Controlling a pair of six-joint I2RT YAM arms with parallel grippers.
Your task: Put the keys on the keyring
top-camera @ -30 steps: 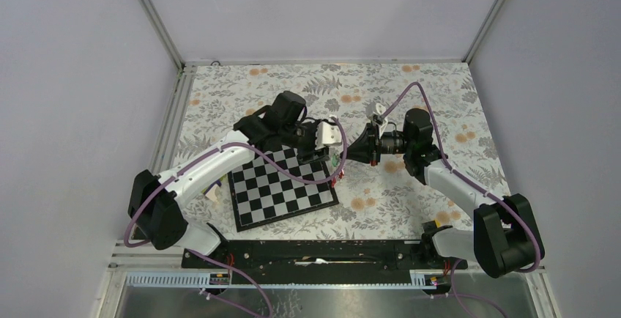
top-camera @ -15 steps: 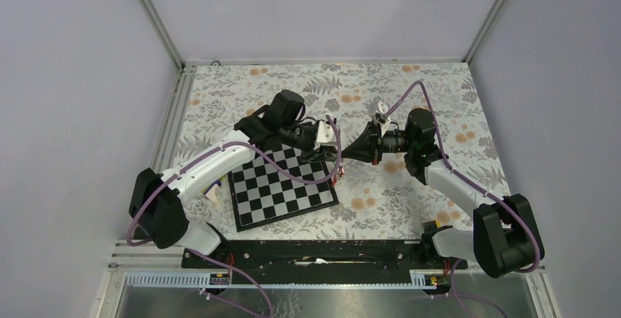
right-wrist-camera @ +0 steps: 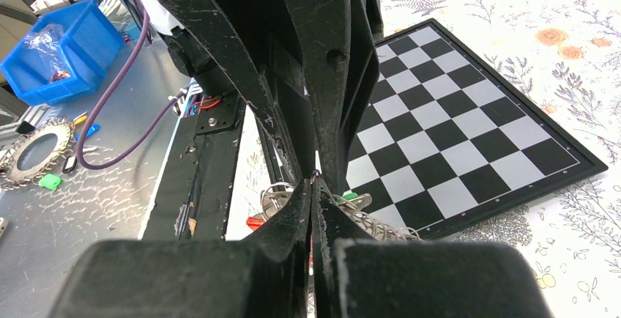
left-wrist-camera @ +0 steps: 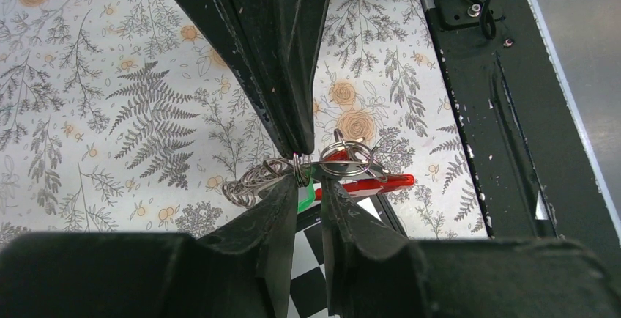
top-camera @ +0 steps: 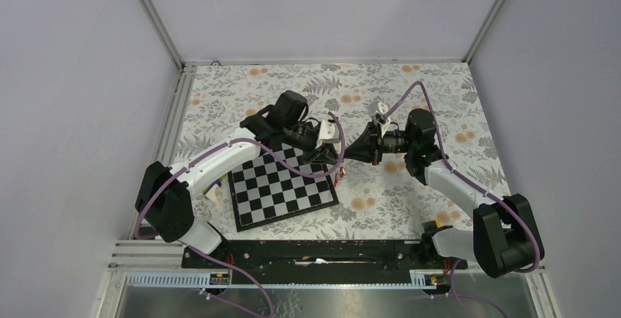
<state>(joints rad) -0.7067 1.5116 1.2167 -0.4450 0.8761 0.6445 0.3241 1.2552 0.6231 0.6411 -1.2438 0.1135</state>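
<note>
My two grippers meet tip to tip above the right corner of the chessboard (top-camera: pixel 282 186). The left gripper (top-camera: pixel 337 155) is nearly shut, and a thin metal ring (left-wrist-camera: pixel 296 168) sits at its tips with a green key tag (left-wrist-camera: pixel 306 193) just behind. The right gripper (top-camera: pixel 346 154) is shut on a thin metal ring (right-wrist-camera: pixel 314 176) of the same bunch. A chain of small rings (left-wrist-camera: pixel 253 180), a larger split ring (left-wrist-camera: pixel 350 155) and the red loop of the keyring (left-wrist-camera: pixel 370 183) hang from that bunch. The red piece dangles below the tips (top-camera: pixel 337 177). No strap shows.
The chessboard lies under the left arm on the flowered table (top-camera: pixel 410 98). A black base rail (top-camera: pixel 322 250) runs along the near edge. The right wrist view shows a blue bin (right-wrist-camera: pixel 58 47) and loose items beyond the table on the left.
My left arm has swung slightly right, bringing its tips closer to the right gripper's. The right arm has barely moved. The bunch still hangs between the tips.
</note>
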